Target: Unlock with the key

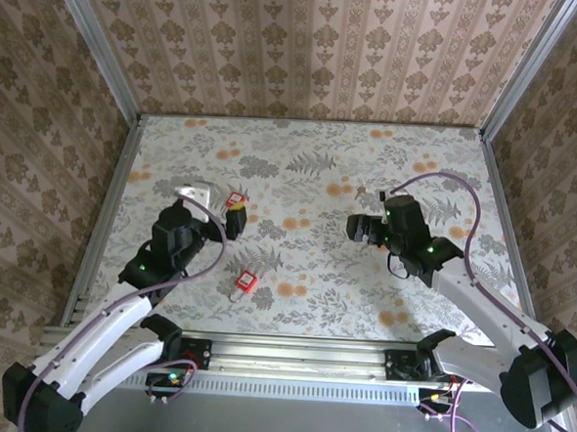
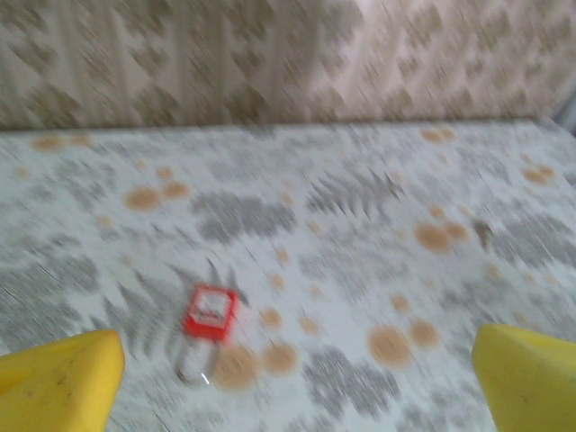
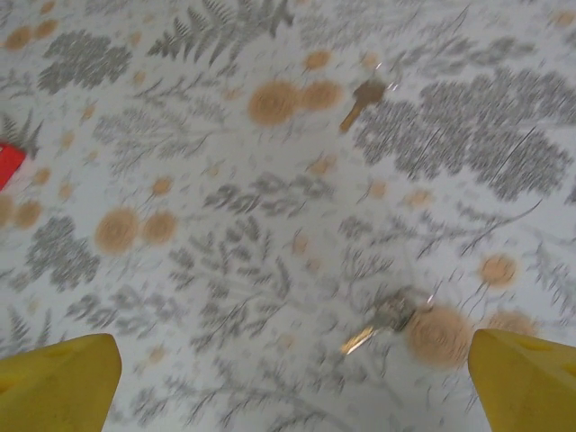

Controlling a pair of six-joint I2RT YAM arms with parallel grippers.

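Right end effector (image 3: 292, 389) spread; key (image 3: 380, 322) diagonal.

The left arm (image 1: 115, 325) and right arm (image 1: 481, 304) have rounded white link shells joined by black joint housings. A thin purple cable (image 1: 438, 177) loops along each. Small green lights (image 1: 141, 264) glow on the black parts. The left fingers (image 2: 63, 387) and right fingers (image 3: 526, 382) are plain bright yellow.

Red padlock (image 2: 210, 313) on blurred floral table (image 2: 360, 225)
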